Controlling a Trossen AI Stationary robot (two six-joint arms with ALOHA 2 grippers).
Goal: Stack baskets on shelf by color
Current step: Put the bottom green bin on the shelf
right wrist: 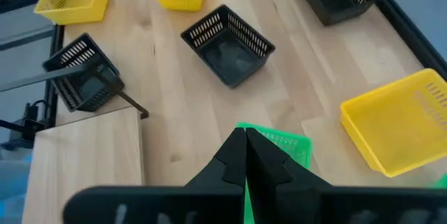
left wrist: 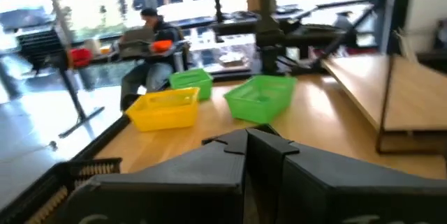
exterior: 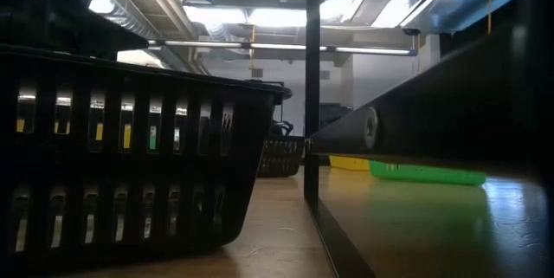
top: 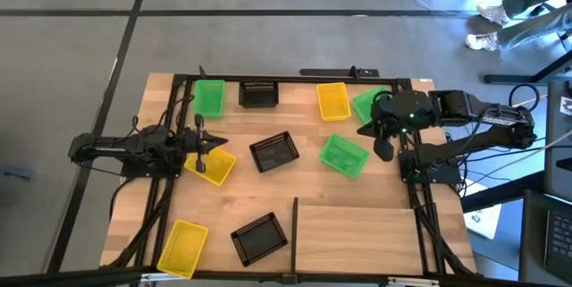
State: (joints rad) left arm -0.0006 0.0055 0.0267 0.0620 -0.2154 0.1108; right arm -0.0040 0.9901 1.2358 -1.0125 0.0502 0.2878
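Observation:
Nine baskets lie scattered on the table in the high view. The green ones (top: 209, 97) (top: 369, 104) (top: 344, 155), the yellow ones (top: 332, 101) (top: 211, 164) (top: 182, 248) and the black ones (top: 259, 94) (top: 273, 152) (top: 259, 237) all sit flat on their bottoms, none stacked. The pale shelf (top: 353, 233) lies at the near right, bare. My left gripper (top: 217, 144) is shut, just beyond the left yellow basket's far edge. My right gripper (top: 383, 150) is shut, hovering right of the middle green basket (right wrist: 279, 144).
The shelf's thin black bar (top: 295, 224) stands along its left edge, next to the near black basket (exterior: 130, 157). A black frame runs around the tabletop (top: 268, 198). Bare planks lie between the middle baskets and the shelf. A person sits beyond the table (left wrist: 150, 25).

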